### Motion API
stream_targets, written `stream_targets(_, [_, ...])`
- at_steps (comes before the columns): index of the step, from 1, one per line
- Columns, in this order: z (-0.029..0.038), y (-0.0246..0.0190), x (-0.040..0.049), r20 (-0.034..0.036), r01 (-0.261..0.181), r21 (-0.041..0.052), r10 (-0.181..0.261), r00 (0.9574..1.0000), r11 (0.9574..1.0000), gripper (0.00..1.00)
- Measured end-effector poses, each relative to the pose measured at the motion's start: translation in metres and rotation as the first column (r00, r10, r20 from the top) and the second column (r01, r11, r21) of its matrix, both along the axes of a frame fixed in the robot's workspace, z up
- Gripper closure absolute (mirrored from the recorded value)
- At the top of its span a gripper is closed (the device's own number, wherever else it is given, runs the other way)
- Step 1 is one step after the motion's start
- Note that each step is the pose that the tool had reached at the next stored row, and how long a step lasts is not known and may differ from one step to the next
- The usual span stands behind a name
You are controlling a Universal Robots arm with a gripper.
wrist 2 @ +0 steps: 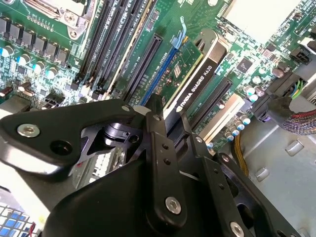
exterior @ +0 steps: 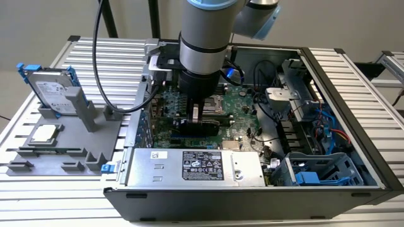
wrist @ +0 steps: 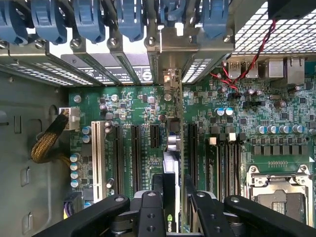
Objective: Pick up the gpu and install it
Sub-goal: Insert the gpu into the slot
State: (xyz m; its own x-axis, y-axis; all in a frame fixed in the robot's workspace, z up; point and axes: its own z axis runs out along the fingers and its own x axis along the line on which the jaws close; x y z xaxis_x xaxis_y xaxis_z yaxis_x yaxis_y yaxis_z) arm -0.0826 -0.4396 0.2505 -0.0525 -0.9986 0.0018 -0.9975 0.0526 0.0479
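One gpu (wrist 2: 197, 66) stands on edge over the motherboard (wrist: 143, 106) inside the open computer case (exterior: 353, 123), its lower edge at or in a long expansion slot, with the blue slot (wrist 2: 160, 74) just beside it. The pincer (wrist 2: 168, 126) is closed narrow on the card's top edge, fingers (wrist: 148, 212) clamping either side in both wrist views. In my judgement this is the seating step: keep the card upright and parallel to the slot, press straight down, and mind the bracket end near the rear slot covers (wrist: 98, 64). Well apart, on the table (exterior: 82, 52), a hard drive (exterior: 54, 90) stands in its gray holder (exterior: 69, 156).
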Motion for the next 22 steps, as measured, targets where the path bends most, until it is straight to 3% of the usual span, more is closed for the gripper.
stream_targets(13, [-0.0028,0.0,-0.0003,0.0,0.0,0.0004,0.0,1.0,1.0,1.0])
stream_targets(18, [-0.0029,-0.0012,-0.0006,0.0,0.0,0.014,0.0,1.0,0.9999,1.0])
stream_targets(22, [-0.0031,-0.0027,-0.0006,0.0001,0.0,0.0172,0.0,1.0,0.9999,1.0])
